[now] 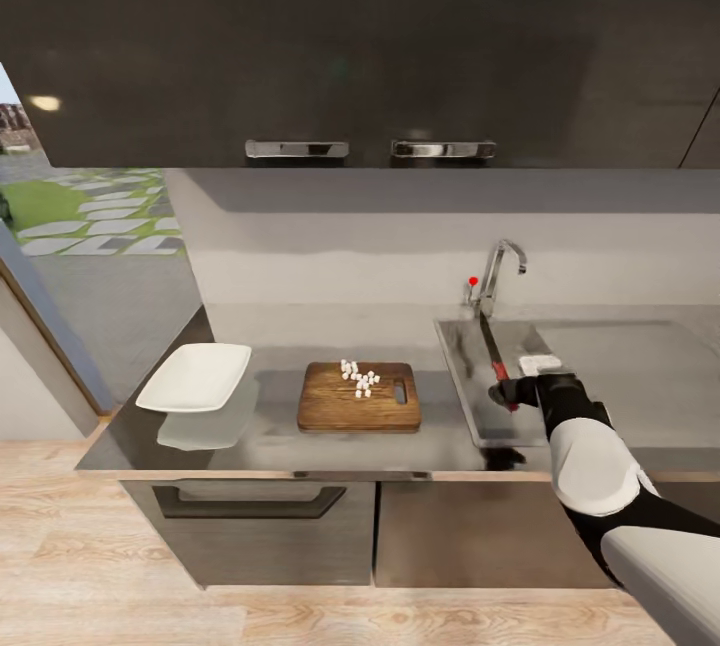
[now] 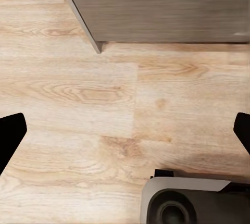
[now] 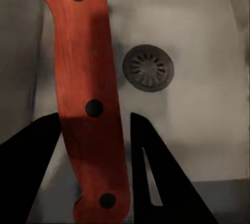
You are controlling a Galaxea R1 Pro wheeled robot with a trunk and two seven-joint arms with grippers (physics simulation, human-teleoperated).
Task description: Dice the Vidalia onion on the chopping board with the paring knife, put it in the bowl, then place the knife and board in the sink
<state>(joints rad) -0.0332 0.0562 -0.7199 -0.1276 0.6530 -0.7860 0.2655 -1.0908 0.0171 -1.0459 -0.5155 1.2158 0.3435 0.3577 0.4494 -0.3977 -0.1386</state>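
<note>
Knife (image 1: 494, 354) placement into the sink (image 1: 470, 396) is judged to be in hand, although the diced onion (image 1: 359, 378) is not yet moved to the bowl (image 1: 195, 377).

The red handle (image 3: 88, 94) is seen between the fingers of the right gripper (image 3: 94, 125), with a gap at each side, so contact cannot be told; the drain (image 3: 147, 68) lies just beside. Next, a withdrawal is called for. The left gripper (image 2: 125, 130) is held wide over the floor (image 2: 78, 88). The chopping board (image 1: 359, 397) rests on the countertop (image 1: 270, 426).

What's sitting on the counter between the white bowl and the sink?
The chopping board lies between the bowl and the sink, with diced onion on it, as the head view shows. Otherwise that stretch is bare grey countertop.
</note>
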